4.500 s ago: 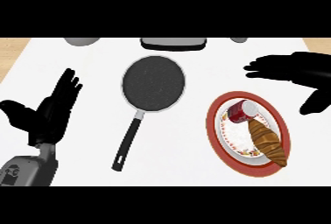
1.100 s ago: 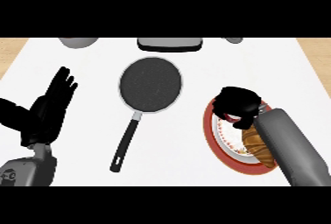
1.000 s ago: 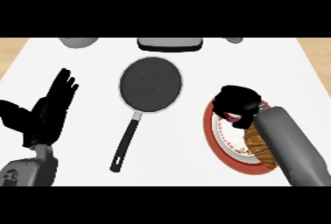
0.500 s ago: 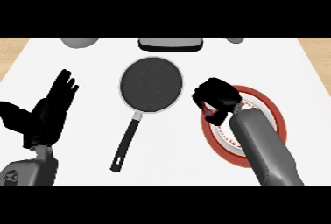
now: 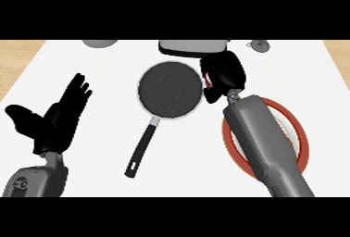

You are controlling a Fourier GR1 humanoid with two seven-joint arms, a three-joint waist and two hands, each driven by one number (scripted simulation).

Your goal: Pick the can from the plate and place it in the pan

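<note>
Progress: the pick appears done and the placement is outstanding; nothing yet lies in the pan.

At the left of the frame, the left robot hand [image 5: 60, 115] rests open with fingers up, touching nothing.

At centre, the frying pan [image 5: 171, 89] lies on the white surface [image 5: 103, 152], its bowl bare and its black handle running toward the lower left.

Just right of the pan's upper rim, the right robot hand [image 5: 223, 74] is curled round the can [image 5: 211, 90]. Only a sliver of red and white shows under the fingers, so the can is off the plate, beside the pan rather than over it. The grey forearm runs down to the lower right, crossing the red-rimmed plate [image 5: 298, 134] and hiding most of it.

Remaining, by my judgement: carry left over the bowl, lower, release.
</note>
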